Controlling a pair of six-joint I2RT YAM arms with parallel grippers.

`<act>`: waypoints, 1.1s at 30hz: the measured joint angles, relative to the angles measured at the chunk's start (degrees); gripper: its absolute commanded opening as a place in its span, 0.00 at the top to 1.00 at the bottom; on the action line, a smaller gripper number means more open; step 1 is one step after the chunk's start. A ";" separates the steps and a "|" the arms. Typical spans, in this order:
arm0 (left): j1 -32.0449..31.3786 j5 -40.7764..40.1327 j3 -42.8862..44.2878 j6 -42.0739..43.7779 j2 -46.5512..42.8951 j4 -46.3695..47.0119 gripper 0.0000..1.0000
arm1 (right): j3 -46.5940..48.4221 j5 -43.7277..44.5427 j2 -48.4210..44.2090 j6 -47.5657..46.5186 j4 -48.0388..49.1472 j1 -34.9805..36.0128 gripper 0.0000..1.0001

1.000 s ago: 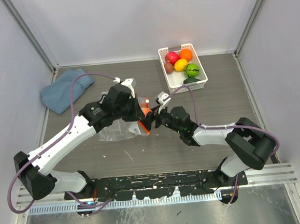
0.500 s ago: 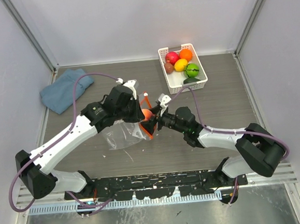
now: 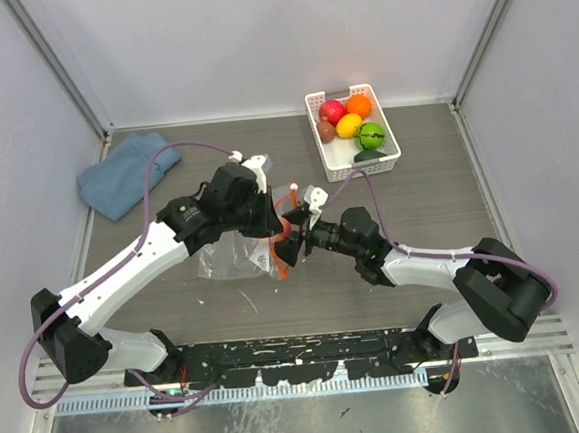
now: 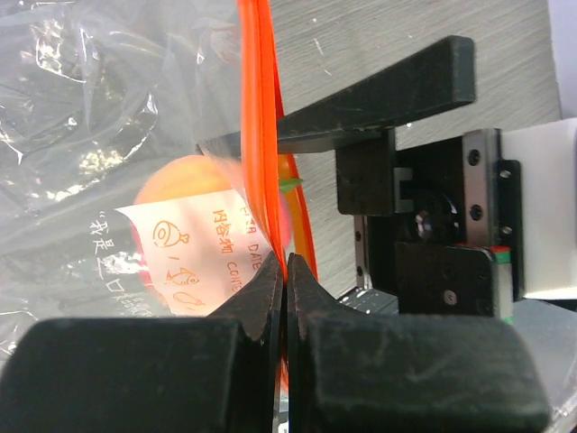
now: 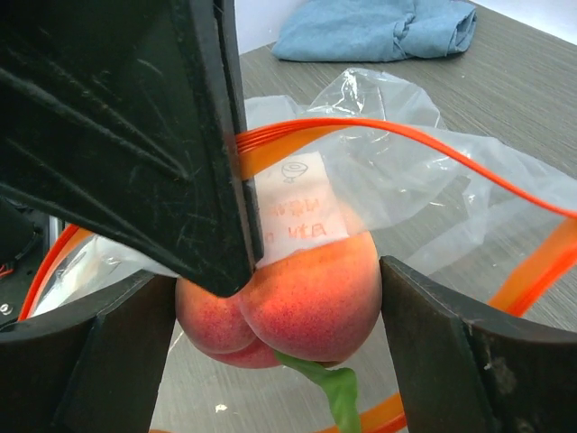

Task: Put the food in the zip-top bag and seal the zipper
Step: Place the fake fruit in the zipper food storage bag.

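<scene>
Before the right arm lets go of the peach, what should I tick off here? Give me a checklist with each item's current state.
1. Left hand clamped on the zipper: ok, shut on the strip.
2. Bag mouth open: ok, the zipper forms an open loop.
3. Peach secure in the right hand: ok, a finger presses each side.
4. Peach fully past the zipper: cannot tell; it is at the mouth, depth unclear.
5. All food bagged: not ok, six food items sit in the basket.

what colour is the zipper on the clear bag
The zipper is red-orange, clearest in the left wrist view.
</scene>
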 measured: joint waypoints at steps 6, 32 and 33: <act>0.00 4.48 0.00 -0.22 0.00 1.51 1.00 | 0.31 1.88 1.46 0.02 0.09 0.00 0.21; 0.00 -7.37 -0.98 1.44 -1.44 -0.22 1.00 | 4.04 7.87 -5.62 -0.85 -16.81 0.00 0.00; 0.00 -8.20 -0.98 1.68 -1.44 -0.35 1.00 | 4.72 7.93 -6.08 -0.87 -18.56 0.00 0.00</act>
